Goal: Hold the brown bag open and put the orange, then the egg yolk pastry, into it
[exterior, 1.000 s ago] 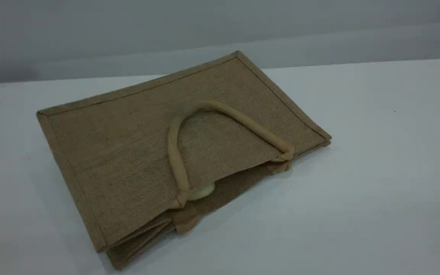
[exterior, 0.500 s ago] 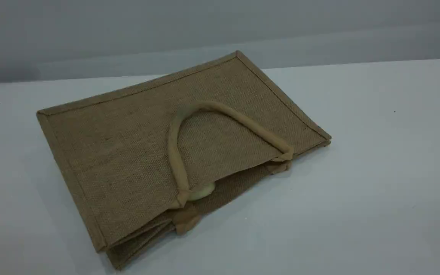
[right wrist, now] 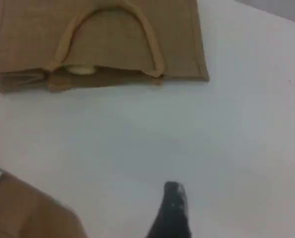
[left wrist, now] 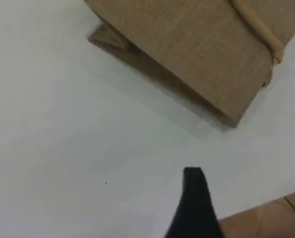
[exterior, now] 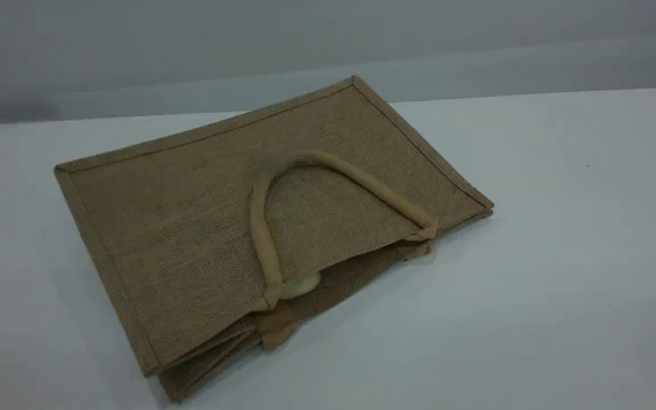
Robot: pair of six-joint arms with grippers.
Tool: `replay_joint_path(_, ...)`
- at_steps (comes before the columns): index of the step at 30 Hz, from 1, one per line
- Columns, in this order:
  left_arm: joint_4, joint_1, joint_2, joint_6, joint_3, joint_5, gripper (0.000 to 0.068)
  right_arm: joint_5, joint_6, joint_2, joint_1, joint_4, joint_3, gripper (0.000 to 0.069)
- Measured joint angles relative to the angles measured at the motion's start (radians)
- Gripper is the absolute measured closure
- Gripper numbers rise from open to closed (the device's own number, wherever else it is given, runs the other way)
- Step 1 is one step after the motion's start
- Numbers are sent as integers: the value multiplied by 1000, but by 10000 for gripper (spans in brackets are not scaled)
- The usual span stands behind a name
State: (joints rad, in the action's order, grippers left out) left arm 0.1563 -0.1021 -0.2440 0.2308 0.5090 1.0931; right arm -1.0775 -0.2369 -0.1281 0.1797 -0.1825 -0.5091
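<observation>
The brown bag (exterior: pixel 191 228) lies flat on the white counter (exterior: pixel 533 285), its mouth slightly parted and one padded loop handle (exterior: pixel 362 176) folded back over its upper face. The egg yolk pastry (exterior: pixel 302 286) peeks out of the bag's mouth, just beside one base of that handle. The orange is out of sight. The left claw (left wrist: pixel 193 178) hangs over bare counter off a corner of the bag, spread wide and holding nothing. The right claw (right wrist: pixel 173 191) hangs in front of the bag's mouth, equally wide and holding nothing.

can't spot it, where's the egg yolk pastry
In the scene view's centre, the egg yolk pastry peeks from the mouth of the brown bag, by its handle.
</observation>
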Motion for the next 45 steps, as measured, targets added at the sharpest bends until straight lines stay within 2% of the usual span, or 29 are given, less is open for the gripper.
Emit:
replay_joint_path(4, -29, 0, 0, -41, 0, -2, 199, 0, 0, 0, 0, 0, 0, 139)
replay_joint_path(22, -27, 0, 72, -38, 0, -3, 199, -1, -1, 3, -3, -1, 0, 139)
replay_joint_path(30, -24, 87, 190, -34, 0, -3, 199, -2, -1, 84, -160, -6, -1, 139)
replay_joint_path(32, -24, 100, 206, -32, 0, -3, 199, -3, -1, 116, -174, -6, -1, 139)
replay_joint_path(45, -23, 106, 244, -32, 0, 0, 199, -2, -1, 128, -227, -5, -1, 139)
